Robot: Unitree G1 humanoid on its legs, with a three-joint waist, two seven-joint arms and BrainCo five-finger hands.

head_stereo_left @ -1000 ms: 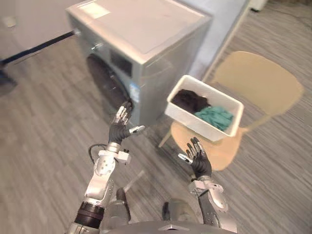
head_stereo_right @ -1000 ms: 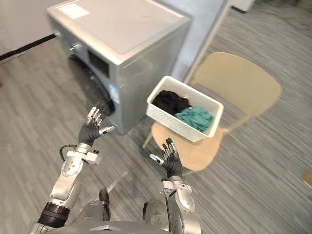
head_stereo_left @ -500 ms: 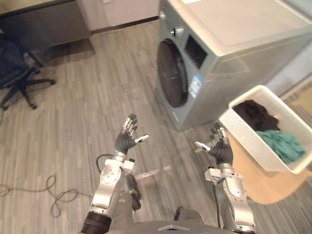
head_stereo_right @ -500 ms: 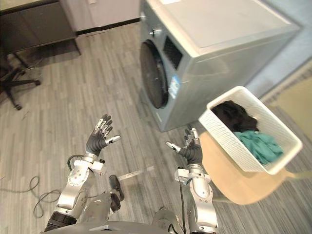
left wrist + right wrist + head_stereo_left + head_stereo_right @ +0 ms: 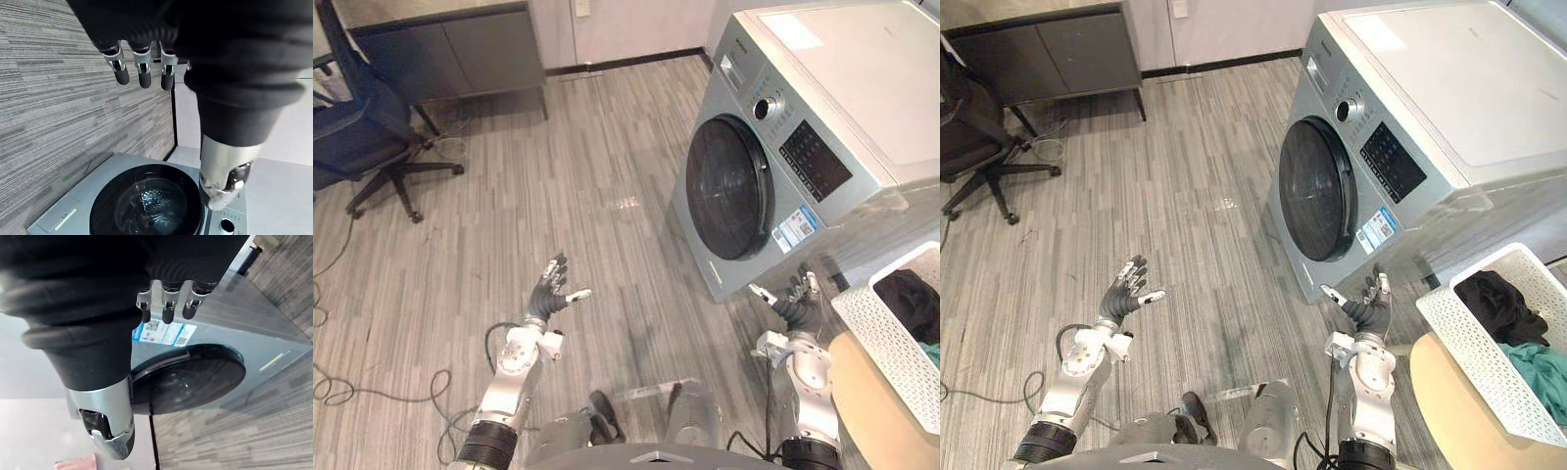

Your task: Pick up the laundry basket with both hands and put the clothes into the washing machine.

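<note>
Right, with my left hand (image 5: 547,297) and right hand (image 5: 794,310) both spread and empty, I'd go on to the washing machine (image 5: 822,127) and reach for its round door.

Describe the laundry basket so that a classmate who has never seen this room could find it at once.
Find the silver front-loading washing machine. Beside it, away from its round door, stands a tan chair. The laundry basket sits on that seat: the only white, perforated tub, holding a black garment and a teal garment.
</note>
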